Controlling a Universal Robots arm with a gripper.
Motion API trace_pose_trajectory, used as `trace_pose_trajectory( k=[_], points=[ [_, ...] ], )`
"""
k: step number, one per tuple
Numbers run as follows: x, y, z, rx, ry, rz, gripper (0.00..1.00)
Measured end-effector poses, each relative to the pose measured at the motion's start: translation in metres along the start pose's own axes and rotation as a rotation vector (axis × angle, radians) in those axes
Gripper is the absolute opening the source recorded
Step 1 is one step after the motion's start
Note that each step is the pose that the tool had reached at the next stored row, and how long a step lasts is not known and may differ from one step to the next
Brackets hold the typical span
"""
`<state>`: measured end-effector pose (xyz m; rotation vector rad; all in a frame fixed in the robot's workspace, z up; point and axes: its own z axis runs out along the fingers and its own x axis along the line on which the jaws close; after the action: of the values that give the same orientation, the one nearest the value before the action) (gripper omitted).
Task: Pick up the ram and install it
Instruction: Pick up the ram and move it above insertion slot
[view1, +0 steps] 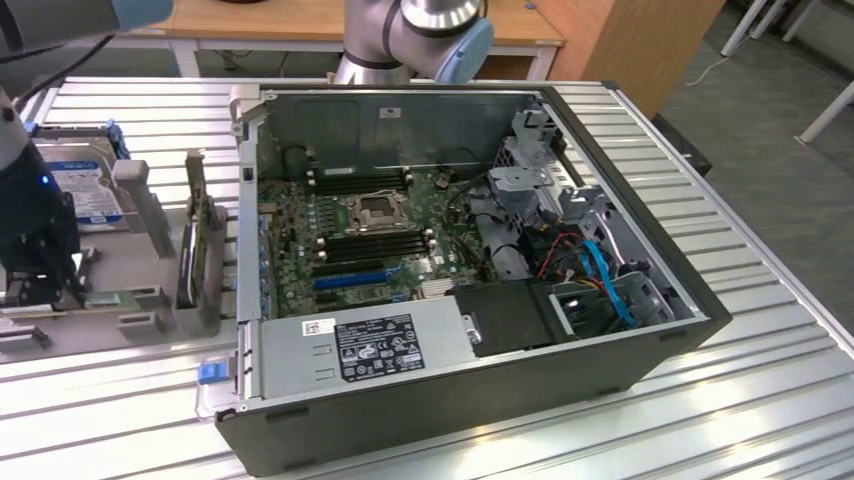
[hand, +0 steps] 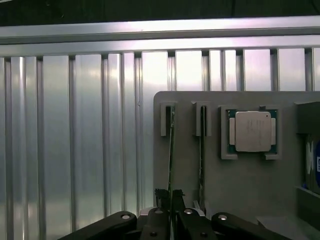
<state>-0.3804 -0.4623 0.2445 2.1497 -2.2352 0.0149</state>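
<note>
The ram (hand: 171, 150) is held on edge in my gripper just above its slot in the grey holder tray (hand: 240, 190), a thin green stick seen edge-on. My gripper (hand: 171, 216) is down over its near end, one dark finger (hand: 156, 220) on each side, pressed close against the board. A second thin stick (hand: 202, 150) stands in the neighbouring slot. In the exterior view my gripper (view1: 40, 290) hangs over the tray (view1: 134, 330) at the far left, hiding the ram there. The open computer case (view1: 454, 300) lies in the middle, its motherboard (view1: 360, 240) exposed with dark memory slots (view1: 380, 243).
A square silver processor chip (hand: 251, 131) sits in its own recess beside the sticks. A hard drive (view1: 87, 195) and an upright card with a metal bracket (view1: 198, 250) also stand on the tray. The ribbed metal table (view1: 747, 400) surrounds everything.
</note>
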Motion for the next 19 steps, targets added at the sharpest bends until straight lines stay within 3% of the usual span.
trace_pose_trajectory(
  k=[7, 19],
  points=[
    [0.0, 0.0003, -0.0103, 0.0037, 0.0022, -0.105, 0.14],
    [0.002, 0.0017, -0.0644, 0.0052, 0.0055, -0.146, 0.14]
  ],
)
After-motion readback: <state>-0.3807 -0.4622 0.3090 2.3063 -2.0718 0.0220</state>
